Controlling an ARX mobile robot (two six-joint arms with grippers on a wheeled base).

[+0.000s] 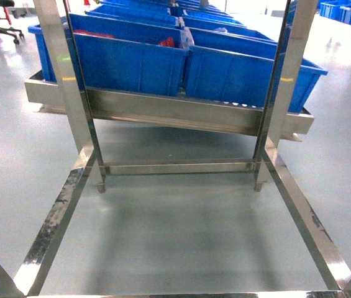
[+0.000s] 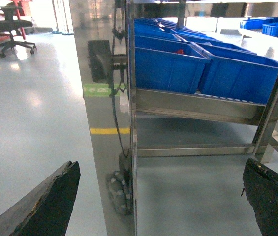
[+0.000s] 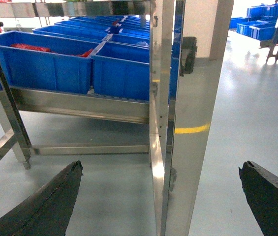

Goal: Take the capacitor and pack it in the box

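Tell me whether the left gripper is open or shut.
Open. In the left wrist view the gripper has its two dark fingers at opposite edges, with floor and a steel upright seen between them and nothing held.

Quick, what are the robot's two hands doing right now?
Left hand: open, holding nothing.
Right hand: open, holding nothing.

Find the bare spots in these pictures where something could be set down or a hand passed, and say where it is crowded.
Free: the grey floor inside the steel frame, below the crossbar; a hand could pass between crossbar and shelf. Crowded: the shelf, with blue bins side by side.
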